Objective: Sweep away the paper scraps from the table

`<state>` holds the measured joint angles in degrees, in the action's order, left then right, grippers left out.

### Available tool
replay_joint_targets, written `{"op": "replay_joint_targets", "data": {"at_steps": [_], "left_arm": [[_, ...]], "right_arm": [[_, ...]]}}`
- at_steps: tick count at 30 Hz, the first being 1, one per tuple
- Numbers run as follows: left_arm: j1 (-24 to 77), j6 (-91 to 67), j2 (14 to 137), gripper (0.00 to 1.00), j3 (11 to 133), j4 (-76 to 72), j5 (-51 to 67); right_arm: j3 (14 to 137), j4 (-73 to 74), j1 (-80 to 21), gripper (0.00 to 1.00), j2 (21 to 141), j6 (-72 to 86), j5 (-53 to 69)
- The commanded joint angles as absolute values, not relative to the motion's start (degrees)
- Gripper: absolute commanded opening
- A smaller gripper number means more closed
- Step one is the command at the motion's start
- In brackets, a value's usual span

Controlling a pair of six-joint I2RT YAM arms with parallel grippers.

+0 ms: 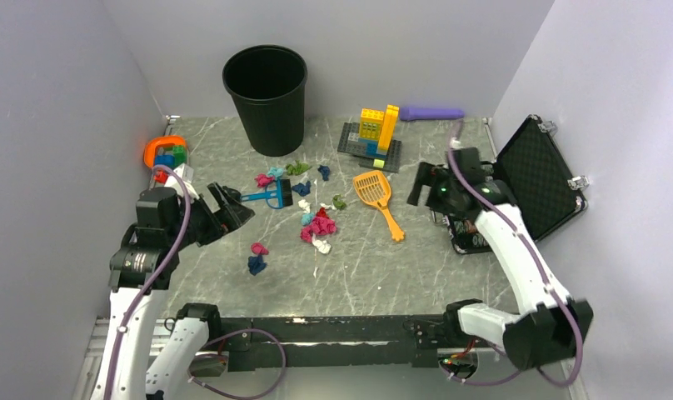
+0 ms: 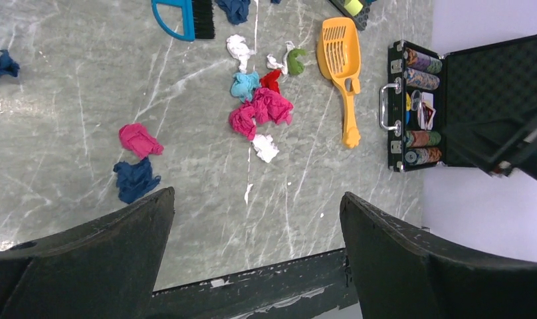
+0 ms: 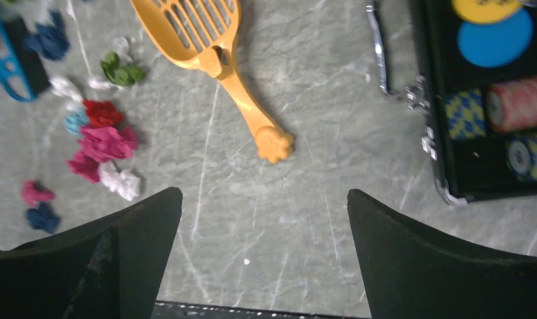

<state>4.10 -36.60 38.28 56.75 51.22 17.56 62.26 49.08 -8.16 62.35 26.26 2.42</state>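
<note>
- The left gripper [image 2: 257, 197] is hanging wide open, gripping nothing; the right gripper [image 3: 264, 194] is doing likewise.
- The paper scraps [image 2: 262, 106] are lying on the table [image 1: 358, 267], left of the orange scoop [image 3: 246, 100].
- Only the overhead view is showing the black bin [image 1: 265, 96] beyond the scoop.
- The wrist views are showing poker chips [image 3: 518, 103] right of it.

Pink, navy, teal paper scraps [image 1: 320, 225]; grey-green white-veined table [image 1: 416, 267]; orange scoop [image 1: 375, 190].

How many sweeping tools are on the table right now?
2. The blue brush lies among the paper scraps, left of centre; the orange scoop lies right of them, toward the open case. The black bin's inside looks dark.
</note>
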Motion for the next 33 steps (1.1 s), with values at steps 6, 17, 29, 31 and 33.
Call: {"op": "replay_joint_targets", "data": {"at_steps": [6,17,29,31,33], "left_arm": [[5.2,-38.8,44.9,0.98,56.9,43.1,18.5],[6.5,-37.6,47.4,0.98,57.4,42.9,17.5],[6.6,-36.0,45.7,0.98,57.5,45.3,16.2],[6.6,-35.6,45.2,0.98,57.6,45.9,15.8],[6.6,-35.3,44.8,0.98,57.7,46.3,15.5]], "right_arm": [[61.1,33.4,-17.2,0.89,79.9,16.2,-5.8],[60.7,22.2,-21.5,0.83,94.7,9.2,-1.3],[65.0,22.0,-23.8,0.36,103.6,11.8,-8.3],[64.6,22.1,-23.9,0.27,102.0,12.8,-7.8],[64.4,23.0,-24.2,0.24,99.6,14.0,-7.8]]}}
